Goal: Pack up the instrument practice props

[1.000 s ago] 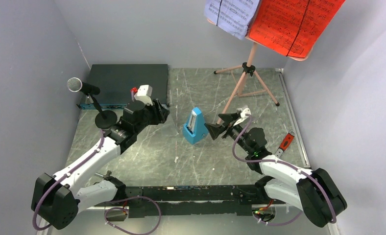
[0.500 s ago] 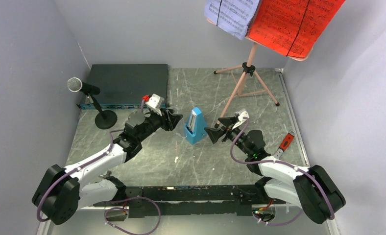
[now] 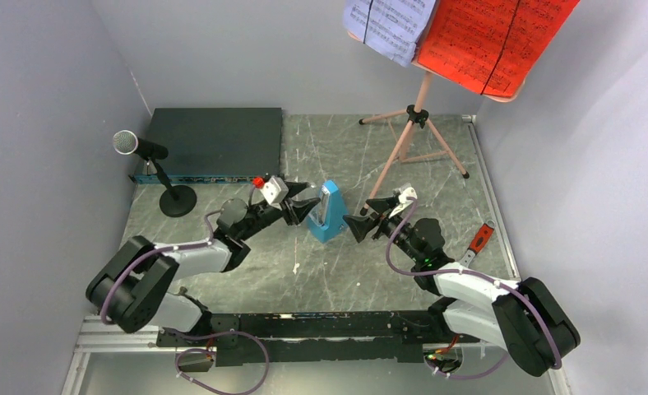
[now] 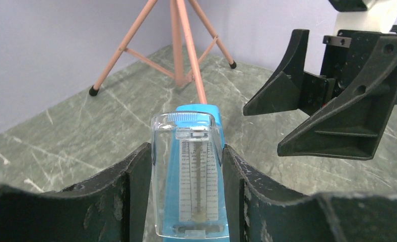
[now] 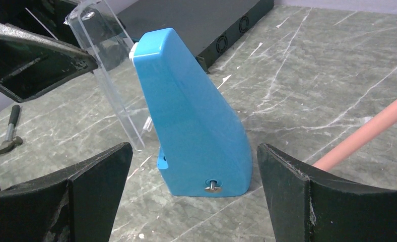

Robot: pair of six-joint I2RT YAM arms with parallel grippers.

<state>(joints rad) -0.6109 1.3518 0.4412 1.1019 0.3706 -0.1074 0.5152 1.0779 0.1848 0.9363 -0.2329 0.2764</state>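
While every prop is standing out on the table [image 3: 247,271], the packing is looking barely begun. The mic [image 3: 131,145] is standing upright on its base at the far left. The pink stand [image 3: 419,115] is standing at the back on spread legs, carrying the red sheet [image 3: 493,37] and the lavender sheet [image 3: 391,23]. The metronome [image 3: 327,212] is sitting upright mid-table between the two arms. No bag or case for the props is showing in any view, so all four are waiting to be packed, and the metronome appears to be the one being tackled first.

The left arm is stretching low and forward across the table, and the left gripper [image 3: 308,200] is reaching the metronome from the left. Its jaws are standing about half apart and straddling the clear front cover [image 4: 189,176]. Whether they are pressing it or only lying alongside, the pictures are not showing. In the right wrist view that cover is leaning away from the blue body at the top.

The right arm is bending in from the other side. The right gripper [image 3: 363,214] is gaping fully wide and holding nothing. It is facing the metronome's blue side from just beside it, with its fingers [image 5: 93,194] staying clear of it.
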